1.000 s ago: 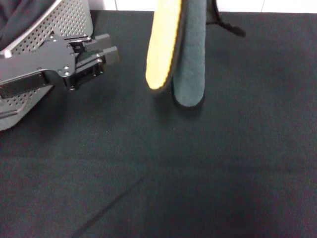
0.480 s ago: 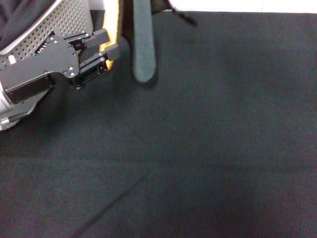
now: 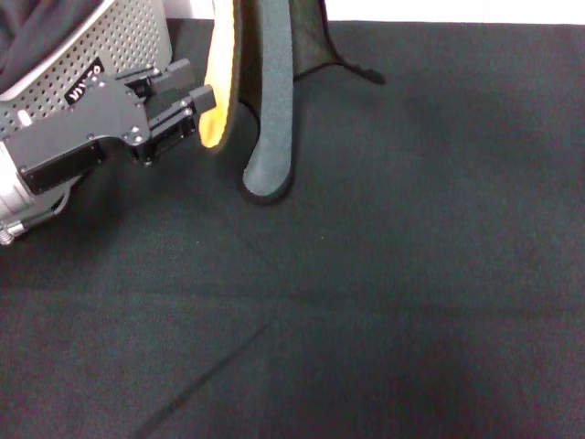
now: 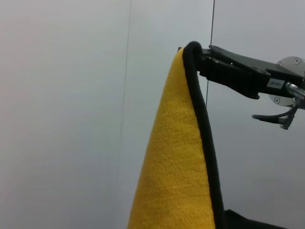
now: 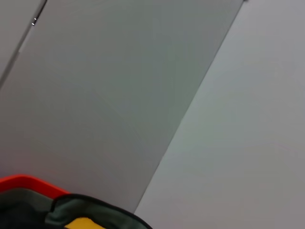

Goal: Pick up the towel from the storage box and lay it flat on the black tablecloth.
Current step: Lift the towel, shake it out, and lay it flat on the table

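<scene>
Towel hangs folded from right gripper, pinched at its hem for spreading on tablecloth; left gripper gapes beside it.

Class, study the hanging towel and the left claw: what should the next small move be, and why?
Probably open the left claw wider and move it onto the towel edge beside it. The towel hangs folded from the right claw, its low end just over the tablecloth; a second grip would let it spread flat.
</scene>
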You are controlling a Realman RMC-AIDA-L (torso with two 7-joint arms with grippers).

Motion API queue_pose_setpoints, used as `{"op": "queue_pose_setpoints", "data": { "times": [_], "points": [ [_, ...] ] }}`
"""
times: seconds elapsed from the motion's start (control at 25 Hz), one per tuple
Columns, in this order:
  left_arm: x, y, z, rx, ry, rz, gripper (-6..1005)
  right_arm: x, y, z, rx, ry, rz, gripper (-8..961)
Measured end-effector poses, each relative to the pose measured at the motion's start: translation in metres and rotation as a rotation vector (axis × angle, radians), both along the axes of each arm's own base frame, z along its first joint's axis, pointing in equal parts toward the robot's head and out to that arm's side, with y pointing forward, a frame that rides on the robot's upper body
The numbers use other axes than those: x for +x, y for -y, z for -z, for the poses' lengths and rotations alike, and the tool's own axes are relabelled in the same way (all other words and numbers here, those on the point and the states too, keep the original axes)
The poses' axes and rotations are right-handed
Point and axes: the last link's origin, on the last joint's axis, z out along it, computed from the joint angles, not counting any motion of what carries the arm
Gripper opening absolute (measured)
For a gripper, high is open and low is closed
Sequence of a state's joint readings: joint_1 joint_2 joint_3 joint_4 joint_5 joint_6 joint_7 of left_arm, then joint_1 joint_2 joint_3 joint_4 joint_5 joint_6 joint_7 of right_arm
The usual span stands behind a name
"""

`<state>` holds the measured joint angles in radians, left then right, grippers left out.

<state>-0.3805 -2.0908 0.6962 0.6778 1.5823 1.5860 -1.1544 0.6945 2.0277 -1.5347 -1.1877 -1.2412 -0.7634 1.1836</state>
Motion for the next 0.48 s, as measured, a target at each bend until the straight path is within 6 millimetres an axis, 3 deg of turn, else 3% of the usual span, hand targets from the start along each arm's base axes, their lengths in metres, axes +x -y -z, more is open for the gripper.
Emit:
{"op": "queue_pose_setpoints", "data": {
  "times": [0.48],
  "points": [
    [-0.011, 0.008, 0.022, 0.005, -0.009, -0.017, 424, 0.007, -0.002, -0.002, -0.006, -0.042, 0.024, 13]
  ]
}}
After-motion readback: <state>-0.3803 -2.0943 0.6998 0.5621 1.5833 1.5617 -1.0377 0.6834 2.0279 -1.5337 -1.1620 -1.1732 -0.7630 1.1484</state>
